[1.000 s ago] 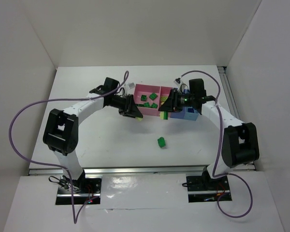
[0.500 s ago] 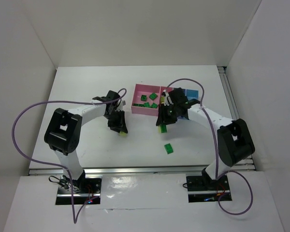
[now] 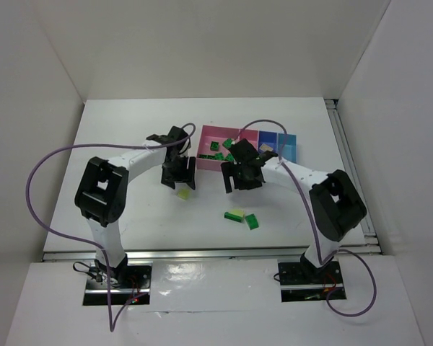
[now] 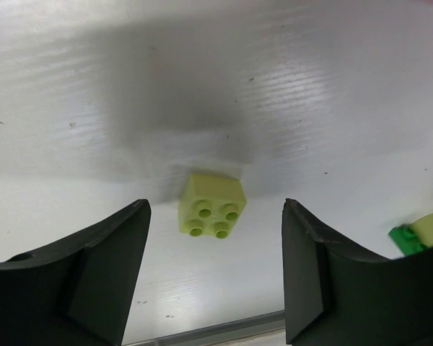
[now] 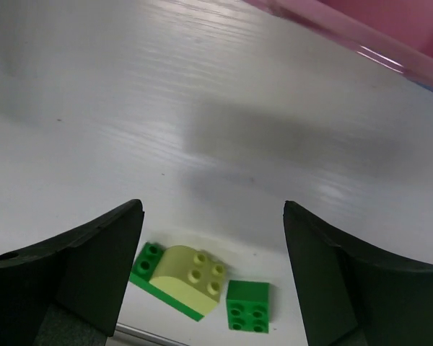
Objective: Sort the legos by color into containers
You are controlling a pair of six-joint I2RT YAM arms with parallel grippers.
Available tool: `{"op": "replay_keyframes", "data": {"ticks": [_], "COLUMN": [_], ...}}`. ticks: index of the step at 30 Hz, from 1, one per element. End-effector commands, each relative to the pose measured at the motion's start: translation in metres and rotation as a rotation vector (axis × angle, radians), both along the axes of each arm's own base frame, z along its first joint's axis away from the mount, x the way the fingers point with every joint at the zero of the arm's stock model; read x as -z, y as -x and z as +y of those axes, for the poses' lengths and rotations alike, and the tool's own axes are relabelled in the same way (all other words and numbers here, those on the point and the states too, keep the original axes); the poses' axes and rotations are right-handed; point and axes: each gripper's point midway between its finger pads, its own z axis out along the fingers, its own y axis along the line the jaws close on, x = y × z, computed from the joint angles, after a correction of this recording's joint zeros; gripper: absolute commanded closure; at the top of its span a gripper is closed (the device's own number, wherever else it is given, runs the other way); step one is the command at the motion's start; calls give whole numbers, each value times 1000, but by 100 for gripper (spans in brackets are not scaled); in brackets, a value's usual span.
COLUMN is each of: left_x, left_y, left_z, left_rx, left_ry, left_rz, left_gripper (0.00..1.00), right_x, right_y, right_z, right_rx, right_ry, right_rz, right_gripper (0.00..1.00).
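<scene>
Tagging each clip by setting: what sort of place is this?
Probably a lab robot test cell, not a home or factory: a white table boxed in by plain white panels, the left arm and right arm bolted to a rail at its near edge, and loose purple cables.

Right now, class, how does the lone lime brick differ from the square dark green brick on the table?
The lime brick is pale yellow-green; the dark green brick is deep green. The lime brick lies alone, the dark green brick beside a curved lime piece. Both show four studs and lie loose on the table.
</scene>
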Motion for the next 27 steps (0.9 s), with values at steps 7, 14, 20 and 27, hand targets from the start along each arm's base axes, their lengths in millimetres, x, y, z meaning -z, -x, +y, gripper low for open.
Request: {"op": "replay_keyframes", "data": {"ticks": [7, 14, 20, 27], "left_x": [-31, -37, -37, -38], "left_y": [-20, -25, -25, -24], "left_z": [2, 0, 0, -1], "left_rx": [-17, -18, -18, -7], "left_ry": [-38, -33, -33, -27], "left_rz": [-61, -76, -76, -74], "left_gripper": [23, 24, 26, 26], "right_x": [-3, -2, 10, 31], "right_y": [64, 92, 106, 104], "right_z": [-46, -53, -55, -53], "right_rx": [192, 250, 228, 185], "right_ry": [135, 95, 102, 135], "right_rz": [42, 58, 98, 118], "right_gripper": [14, 16, 24, 30]}}
